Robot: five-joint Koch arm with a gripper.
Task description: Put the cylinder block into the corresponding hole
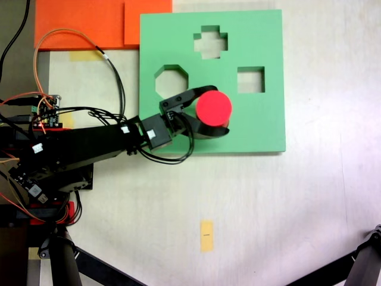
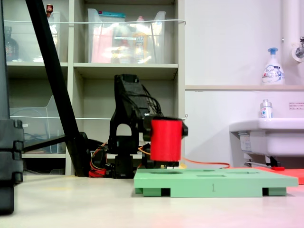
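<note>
The cylinder block [image 1: 213, 106] is bright red with a flat round top. My gripper [image 1: 212, 113] is shut on it, one black finger on each side. In the second exterior view the cylinder block [image 2: 166, 140] hangs upright just above the green foam board [image 2: 213, 183], with the gripper [image 2: 166, 127] partly behind it. In the first exterior view it is over the lower middle of the board [image 1: 262, 122]. An octagonal cutout [image 1: 171, 80], a cross cutout [image 1: 210, 42] and a square cutout [image 1: 250, 80] show. The corresponding hole is hidden, perhaps under the cylinder.
Orange foam sheets [image 1: 89, 24] touch the board's upper left corner. The arm's base, circuit board [image 1: 47, 110] and loose wires fill the first exterior view's left. A yellow tape strip [image 1: 206, 235] lies on the table. Black tripod legs [image 1: 351, 268] cross the lower corners.
</note>
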